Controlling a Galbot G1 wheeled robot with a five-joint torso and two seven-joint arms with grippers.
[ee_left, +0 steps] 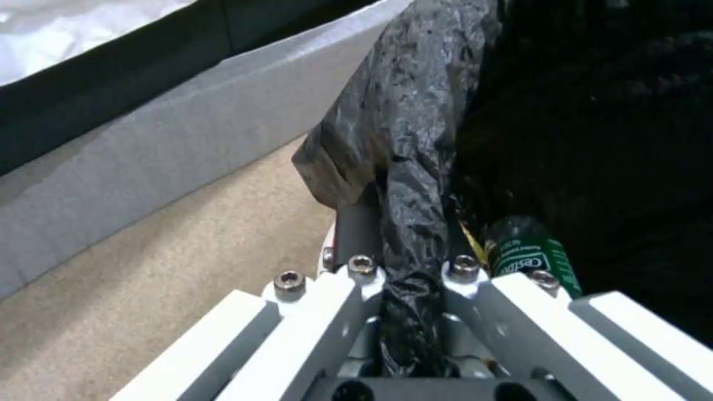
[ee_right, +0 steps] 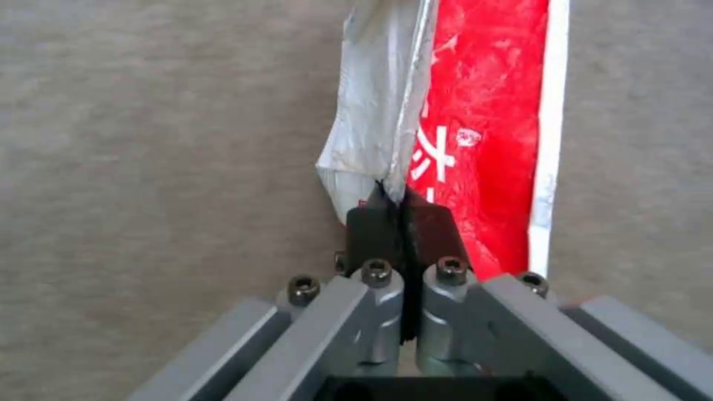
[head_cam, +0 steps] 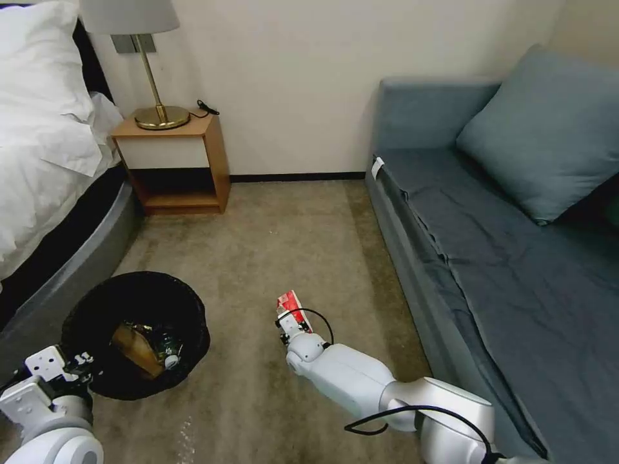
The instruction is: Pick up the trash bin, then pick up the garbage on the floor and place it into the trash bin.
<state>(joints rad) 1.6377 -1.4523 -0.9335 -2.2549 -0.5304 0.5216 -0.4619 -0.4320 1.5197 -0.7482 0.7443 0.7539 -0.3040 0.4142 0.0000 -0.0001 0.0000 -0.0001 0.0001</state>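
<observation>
Over beige carpet [head_cam: 277, 245], right pincer [ee_right: 401, 214] grips red-and-white packet [ee_right: 483, 128]; left pincer [ee_left: 412, 278] clamps trash bin [head_cam: 138, 303].

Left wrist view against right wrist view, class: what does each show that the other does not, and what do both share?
Left wrist view alone: the left gripper clamped on the black liner at the rim of the trash bin, a green-labelled bottle inside it, and the grey bed base. Right wrist view alone: the right gripper pinching the red-and-white packet by its edge. Both share the tan carpet underneath.
</observation>
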